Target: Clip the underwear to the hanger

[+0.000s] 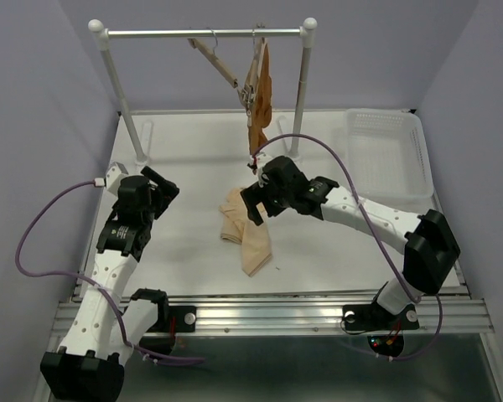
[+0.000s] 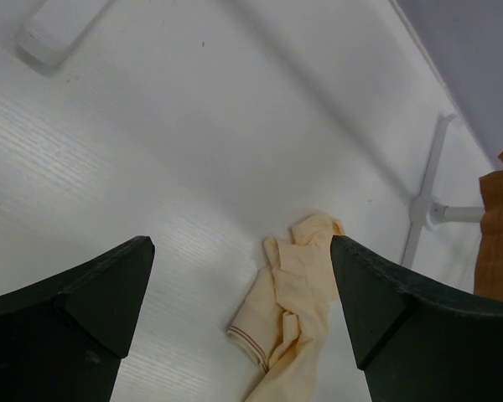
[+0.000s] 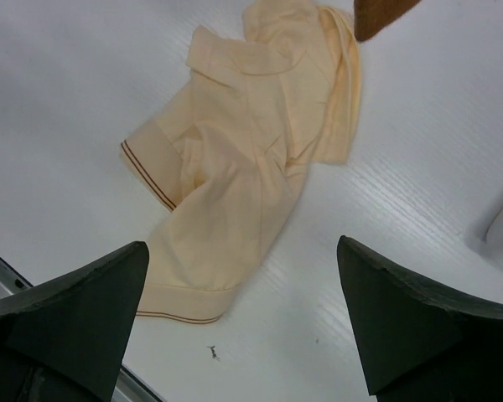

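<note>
Top view: the underwear lies crumpled mid-desk, with the right gripper at its far edge. The hanger hangs tilted on the rail.
Left wrist view: the left gripper is spread wide and empty.
Right wrist view: the right gripper is wide apart, empty, above the underwear.

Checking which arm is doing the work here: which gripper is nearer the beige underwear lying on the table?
Right. The right gripper hovers open just above the far end of the underwear. The left gripper is open well off to its left, apart from it.
</note>
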`<move>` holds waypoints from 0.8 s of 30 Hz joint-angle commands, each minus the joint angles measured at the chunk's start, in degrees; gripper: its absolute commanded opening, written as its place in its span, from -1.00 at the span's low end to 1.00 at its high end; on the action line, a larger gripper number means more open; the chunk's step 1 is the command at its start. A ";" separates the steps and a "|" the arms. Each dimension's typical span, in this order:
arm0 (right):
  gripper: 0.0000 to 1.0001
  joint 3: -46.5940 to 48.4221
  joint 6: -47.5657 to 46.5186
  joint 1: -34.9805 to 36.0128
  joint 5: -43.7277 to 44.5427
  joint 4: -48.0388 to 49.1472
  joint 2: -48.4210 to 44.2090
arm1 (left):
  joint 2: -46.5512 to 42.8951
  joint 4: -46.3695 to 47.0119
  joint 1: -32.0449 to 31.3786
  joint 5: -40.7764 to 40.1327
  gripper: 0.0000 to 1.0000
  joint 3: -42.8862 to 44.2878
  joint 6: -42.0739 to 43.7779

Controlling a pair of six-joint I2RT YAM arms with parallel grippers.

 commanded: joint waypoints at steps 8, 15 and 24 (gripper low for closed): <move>1.00 -10.76 -8.18 15.50 9.46 -0.03 -6.27 | 5.68 -2.40 0.06 5.50 0.98 -6.14 -2.61; 1.00 -13.67 -12.57 25.17 7.79 1.90 -3.03 | 3.66 -1.26 0.06 6.03 0.98 -8.51 -3.04; 0.64 -9.97 -12.75 25.71 11.13 3.74 6.38 | 3.57 -1.43 0.06 6.03 0.98 -9.48 -2.43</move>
